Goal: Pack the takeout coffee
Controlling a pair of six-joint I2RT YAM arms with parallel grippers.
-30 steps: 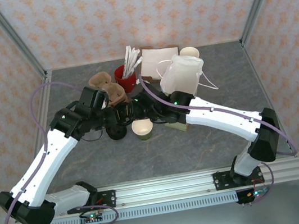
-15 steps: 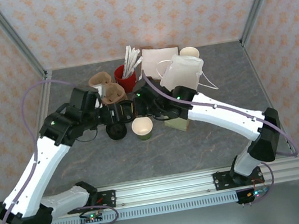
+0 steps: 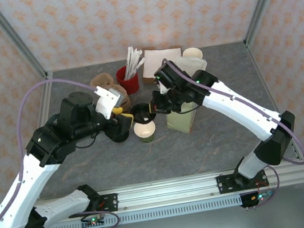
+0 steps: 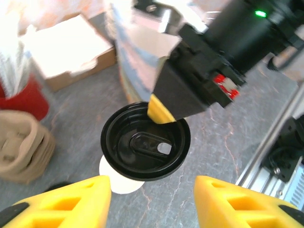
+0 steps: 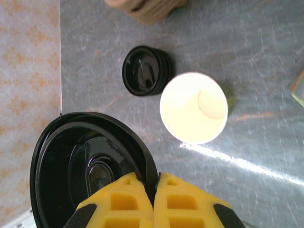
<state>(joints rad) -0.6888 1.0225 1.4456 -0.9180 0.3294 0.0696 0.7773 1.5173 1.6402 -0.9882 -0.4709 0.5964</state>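
One cup point(image 3: 145, 130) stands open on the table, its lid point(image 3: 142, 114) pinched in the air just above it.
The right gripper point(image 5: 153, 184) is clenched on the lid's thin rim, while the left gripper point(image 4: 152, 192) hangs just left of the cup with its fingers half open, grasping nothing. The paper cup is probably light and thin-walled, so a squeeze near the mouth could dent or tip it; a hold low around the body looks safer. Its inside is too bright to tell whether it is filled. The lid looks stiff but slick and may pivot in so narrow a grip. A stack of spare lids point(image 3: 119, 133) sits just left of the cup and a tall bag point(image 3: 181, 120) just right, so open room lies on the cup's near side.
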